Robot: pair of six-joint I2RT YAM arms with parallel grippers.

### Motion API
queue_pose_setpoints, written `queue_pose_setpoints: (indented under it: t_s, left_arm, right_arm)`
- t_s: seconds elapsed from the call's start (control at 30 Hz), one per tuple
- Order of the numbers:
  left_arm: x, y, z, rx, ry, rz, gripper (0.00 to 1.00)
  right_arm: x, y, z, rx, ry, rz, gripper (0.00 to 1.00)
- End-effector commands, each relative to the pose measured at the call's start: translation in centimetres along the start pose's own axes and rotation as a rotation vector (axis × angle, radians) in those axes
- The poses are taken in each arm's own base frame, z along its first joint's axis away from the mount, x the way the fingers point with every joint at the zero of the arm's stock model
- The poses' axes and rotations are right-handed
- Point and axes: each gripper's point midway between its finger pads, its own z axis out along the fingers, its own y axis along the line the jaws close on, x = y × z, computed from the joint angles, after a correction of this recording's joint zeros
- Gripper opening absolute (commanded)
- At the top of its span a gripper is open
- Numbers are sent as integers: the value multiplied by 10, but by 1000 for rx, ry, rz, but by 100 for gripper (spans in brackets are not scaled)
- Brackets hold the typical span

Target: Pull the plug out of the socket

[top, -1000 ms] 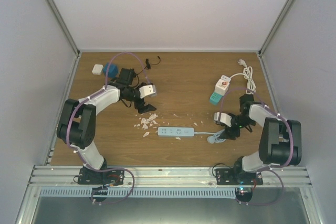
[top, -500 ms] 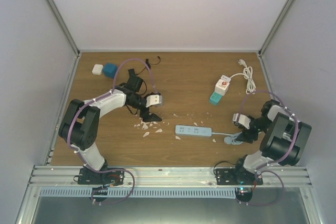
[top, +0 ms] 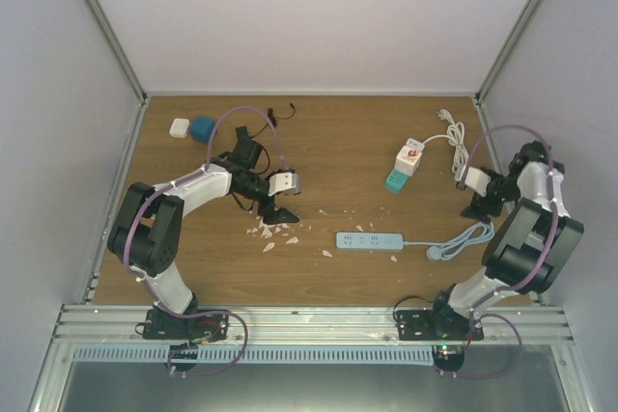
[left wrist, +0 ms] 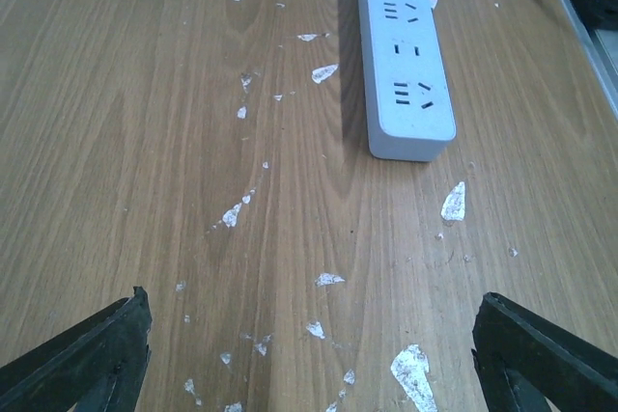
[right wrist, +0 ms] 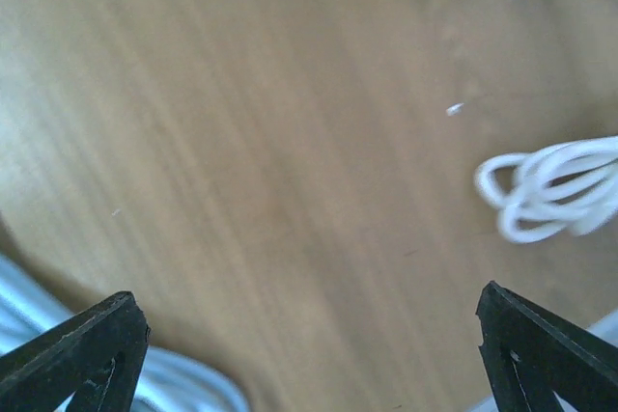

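A pale blue power strip [top: 369, 240] lies flat near the table's middle, and its sockets [left wrist: 406, 55] are all empty. Its cable runs right to a loose coil [top: 454, 243]. At the back right stands a white socket block [top: 411, 153] with a red button, and a teal plug [top: 397, 180] is joined to its near end. My left gripper [top: 282, 197] hovers left of the strip, open over bare wood [left wrist: 314, 359]. My right gripper [top: 475, 192] is open [right wrist: 309, 354] to the right of the teal plug, holding nothing.
White flakes [top: 272, 231] litter the wood left of the strip. A coiled white cord [top: 454, 137] lies to the right of the socket block. A blue box [top: 203, 127], a small white box [top: 180, 126] and a black lead [top: 280, 115] sit at the back left.
The power strip slid right. My right gripper swung from the cable coil to the far right edge and opened. My left gripper shifted slightly right, then stayed.
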Motion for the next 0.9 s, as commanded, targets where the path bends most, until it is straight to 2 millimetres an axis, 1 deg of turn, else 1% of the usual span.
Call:
queue_pose_setpoints:
  t_s: [0.0,0.1,0.3,0.57,0.67,0.73,0.87]
  left_arm:
    - [-22,9,-12,-24,-76,26,91]
    - [-23,9,-14,-24,-86,16,92]
    - [-24,9,-16,-26,-96,5,92]
    - [-24,9,-19,-36,-103,-2,92]
    - [-23,8,-20,-36,-104,-4,92]
    - [-22,6,-19,-36,-104,-4,92]
    - [-21,6,-21,-43,-101,-7,92]
  right_arm:
    - [-33,-24,-6,23,-157,57,94]
    - [-40,-46,-5,81,-178,47,94]
    - [-55,-84,8,148,-198,10,93]
    - [-73,-111,50,163,-191,-37,91]
    - [-74,-122,68,158,-188,-34,92]
    - [-74,-129,76,157,-194,-33,93]
    - [-74,-134,94,148,-197,-60,93]
